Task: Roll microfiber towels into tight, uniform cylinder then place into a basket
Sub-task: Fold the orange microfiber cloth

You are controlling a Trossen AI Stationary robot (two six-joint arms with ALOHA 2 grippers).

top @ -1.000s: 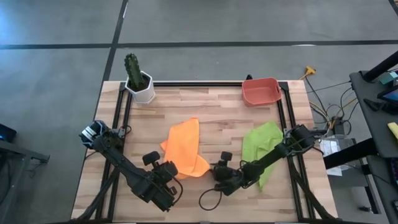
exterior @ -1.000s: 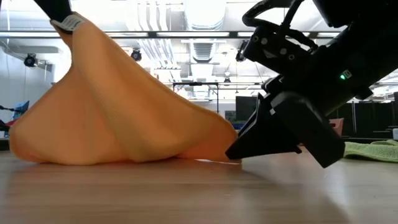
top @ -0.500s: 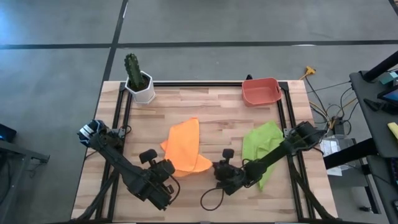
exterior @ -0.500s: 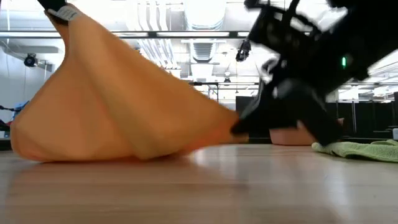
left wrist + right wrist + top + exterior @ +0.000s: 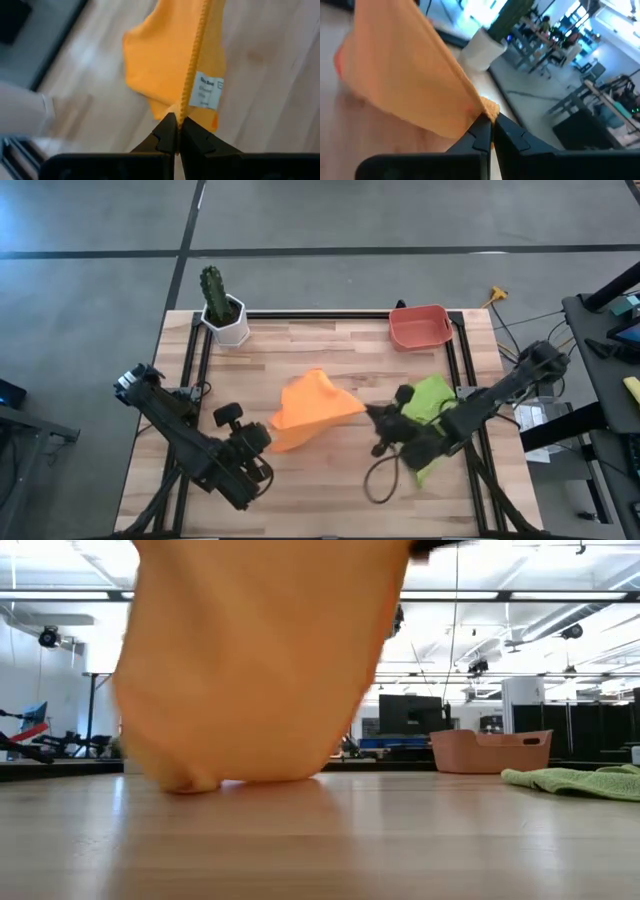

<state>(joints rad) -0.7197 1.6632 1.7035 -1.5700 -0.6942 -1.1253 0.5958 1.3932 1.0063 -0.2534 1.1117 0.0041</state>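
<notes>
The orange towel [image 5: 312, 408] hangs stretched above the middle of the desk [image 5: 330, 350] in the high view, lifted by two corners, its lower fold touching the wood in the low view [image 5: 255, 670]. The left arm reaches in from the lower left of the high frame, its left claw [image 5: 174, 131] pressed together on the hemmed edge of the orange towel beside a white label [image 5: 209, 91]. The right arm stretches in from the right edge, its right claw [image 5: 490, 131] pinching the opposite corner of the same cloth. The green towel [image 5: 432, 402] lies rumpled on the desk under the right arm, right of centre. The basket [image 5: 419, 326] sits at the upper right of the desk, well apart from both cloths. A potted cactus [image 5: 222, 306] stands at the upper left corner.
</notes>
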